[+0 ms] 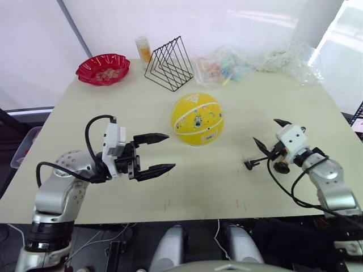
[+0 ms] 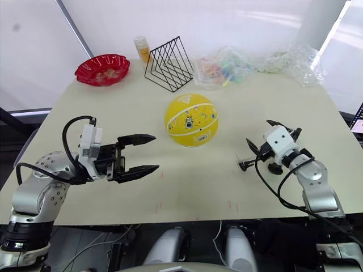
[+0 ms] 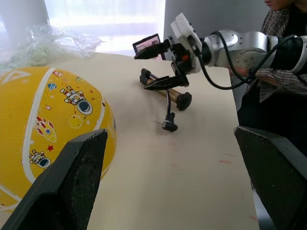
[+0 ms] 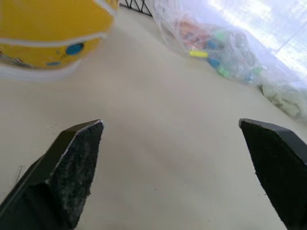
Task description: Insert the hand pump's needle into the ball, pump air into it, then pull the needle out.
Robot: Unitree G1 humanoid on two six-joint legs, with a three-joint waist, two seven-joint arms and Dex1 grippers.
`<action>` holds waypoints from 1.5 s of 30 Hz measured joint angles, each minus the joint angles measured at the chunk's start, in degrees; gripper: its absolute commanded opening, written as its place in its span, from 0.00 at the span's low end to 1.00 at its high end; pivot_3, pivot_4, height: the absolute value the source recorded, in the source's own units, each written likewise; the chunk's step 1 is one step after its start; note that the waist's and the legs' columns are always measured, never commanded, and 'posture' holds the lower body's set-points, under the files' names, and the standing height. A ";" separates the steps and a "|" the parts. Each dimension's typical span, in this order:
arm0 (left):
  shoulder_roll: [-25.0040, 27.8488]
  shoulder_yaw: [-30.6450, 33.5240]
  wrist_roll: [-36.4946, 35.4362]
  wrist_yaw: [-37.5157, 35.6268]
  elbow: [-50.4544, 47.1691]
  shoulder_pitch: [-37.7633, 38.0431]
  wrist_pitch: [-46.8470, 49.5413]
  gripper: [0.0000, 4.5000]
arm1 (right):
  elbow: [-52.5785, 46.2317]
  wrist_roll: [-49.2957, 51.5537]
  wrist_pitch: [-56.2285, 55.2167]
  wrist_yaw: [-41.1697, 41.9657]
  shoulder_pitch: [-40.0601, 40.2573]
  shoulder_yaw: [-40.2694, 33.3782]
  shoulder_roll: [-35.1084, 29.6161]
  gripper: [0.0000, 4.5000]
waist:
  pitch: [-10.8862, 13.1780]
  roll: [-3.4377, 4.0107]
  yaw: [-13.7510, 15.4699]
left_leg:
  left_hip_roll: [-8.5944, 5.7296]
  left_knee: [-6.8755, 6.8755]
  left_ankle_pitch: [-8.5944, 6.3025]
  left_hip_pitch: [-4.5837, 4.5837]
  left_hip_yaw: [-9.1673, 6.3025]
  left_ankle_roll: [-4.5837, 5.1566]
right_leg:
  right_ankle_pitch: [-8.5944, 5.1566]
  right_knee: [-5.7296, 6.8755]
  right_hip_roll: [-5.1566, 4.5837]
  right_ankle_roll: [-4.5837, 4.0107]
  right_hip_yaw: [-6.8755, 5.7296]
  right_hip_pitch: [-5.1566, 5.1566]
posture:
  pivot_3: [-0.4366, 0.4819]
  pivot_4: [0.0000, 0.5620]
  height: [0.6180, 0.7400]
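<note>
Beige table (image 1: 187,187) holds the round yellow white-seamed ball (image 1: 197,119) between both wide-open, empty grippers (image 1: 156,153) (image 1: 272,136).

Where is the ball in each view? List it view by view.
Left eye view: ball at table centre, ahead of the left gripper.
Right eye view: centre, same spot.
Left wrist view: large, beside one finger.
Right wrist view: partly in frame at a corner.
Shared landmark: plastic bags.
</note>
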 measured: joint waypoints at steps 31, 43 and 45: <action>-3.30 6.20 10.56 10.89 10.62 20.51 -15.65 1.00 | 1.90 18.23 -5.70 17.05 25.56 -17.31 2.00 0.99 | -0.02 -0.02 -0.02 | 0.42 0.03 -0.01 0.57 0.71 0.03 | -0.06 0.29 0.12 -0.11 0.65 0.14 | 0.48 0.27 0.97; -4.74 10.20 13.03 16.64 12.69 26.60 -20.36 1.00 | 14.96 20.66 -10.96 28.33 24.05 -21.00 -2.54 0.99 | -0.03 -0.05 -0.01 | 0.67 0.04 -0.02 0.78 1.19 0.04 | -0.07 0.33 0.23 -0.33 0.93 0.13 | 0.48 0.27 0.97; -4.77 10.21 13.09 16.95 12.76 26.61 -20.44 1.00 | 15.72 20.72 -10.96 29.14 23.90 -21.02 -2.92 0.99 | -0.03 -0.06 0.00 | 0.67 0.04 -0.02 0.78 1.20 0.04 | -0.06 0.33 0.23 -0.33 0.93 0.13 | 0.48 0.27 0.97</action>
